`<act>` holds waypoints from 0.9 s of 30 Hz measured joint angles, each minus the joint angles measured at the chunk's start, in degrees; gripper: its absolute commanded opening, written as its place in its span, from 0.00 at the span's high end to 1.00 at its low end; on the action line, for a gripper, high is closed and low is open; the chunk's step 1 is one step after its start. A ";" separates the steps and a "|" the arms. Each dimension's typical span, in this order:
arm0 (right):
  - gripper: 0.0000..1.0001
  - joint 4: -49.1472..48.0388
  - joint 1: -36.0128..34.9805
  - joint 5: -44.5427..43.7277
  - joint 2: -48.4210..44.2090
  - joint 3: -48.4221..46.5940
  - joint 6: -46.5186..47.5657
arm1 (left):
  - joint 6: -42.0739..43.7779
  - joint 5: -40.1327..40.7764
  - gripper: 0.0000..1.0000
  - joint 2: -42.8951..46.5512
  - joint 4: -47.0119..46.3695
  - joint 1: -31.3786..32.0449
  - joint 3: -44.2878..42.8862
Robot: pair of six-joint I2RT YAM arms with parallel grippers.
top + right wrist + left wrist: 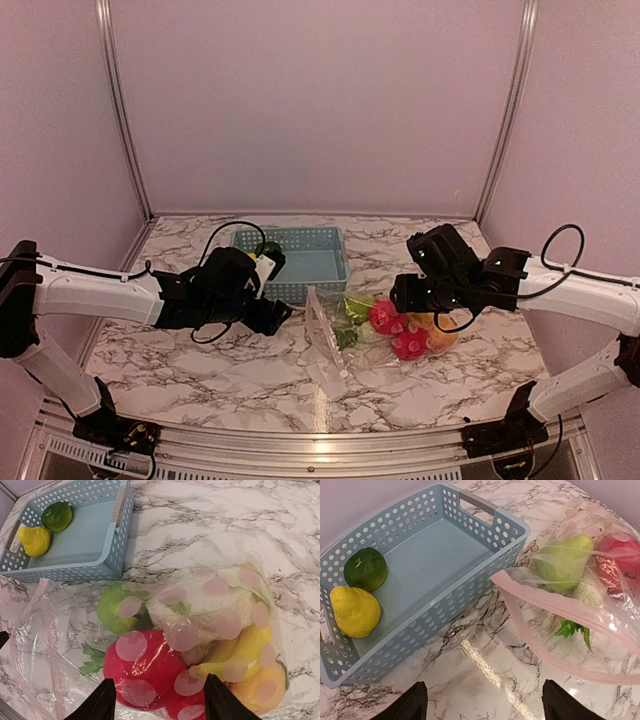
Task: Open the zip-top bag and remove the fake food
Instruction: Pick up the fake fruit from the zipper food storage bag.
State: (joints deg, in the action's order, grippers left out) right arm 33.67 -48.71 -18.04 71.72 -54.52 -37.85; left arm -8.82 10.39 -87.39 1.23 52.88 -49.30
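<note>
open zip-top bag (150, 645) holds fake food (150, 667).

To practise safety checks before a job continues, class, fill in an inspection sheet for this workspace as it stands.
Surface: marble-patterned table, glossy.
Job's things: zip-top bag lying on the table, mouth apparently open toward the left hand; red, green, yellow, orange and white fake food inside it; a lemon and a green fruit in the basket.
Clutter: nothing seen.
Hands: left hand open, above bare table; right hand open, over the bag.
Cables: black cable loops on both arms.
Surroundings: plain walls, metal corner posts.
</note>
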 measured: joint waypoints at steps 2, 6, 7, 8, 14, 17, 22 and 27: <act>0.45 -0.04 0.20 0.20 0.42 0.00 0.00 | 0.35 -1.25 0.19 0.00 -1.53 1.11 0.00; 0.51 -0.63 0.96 0.94 0.79 0.39 -0.04 | 1.09 -3.28 0.19 -0.52 -4.04 2.78 -0.22; 0.52 -0.76 1.25 1.05 0.76 0.61 -0.02 | 1.27 -3.63 0.19 -0.96 -4.28 3.04 -0.44; 0.53 -1.36 1.66 1.29 0.79 1.11 -0.07 | 1.51 -4.02 0.19 -1.62 -4.68 3.37 -0.70; 0.65 -3.43 2.75 3.08 1.64 2.93 -0.26 | 2.38 -5.95 0.19 -5.31 -5.68 5.38 -2.23; 0.69 -4.83 2.78 4.11 2.71 3.17 -0.52 | 2.54 -6.56 0.19 -6.32 -6.23 6.14 -2.58; 0.69 -6.56 2.80 5.73 2.95 3.96 -0.44 | 2.69 -7.61 0.20 -8.28 -6.88 6.99 -3.65; 0.64 -6.80 2.82 6.32 2.95 4.11 0.46 | 2.89 -8.76 0.20 -10.80 -7.50 7.96 -5.11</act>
State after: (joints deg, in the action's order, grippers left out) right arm 26.87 -45.89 -11.73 74.67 -50.41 -37.39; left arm -5.93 1.63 -98.19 -6.26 60.84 -54.41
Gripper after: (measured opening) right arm 0.335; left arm 0.806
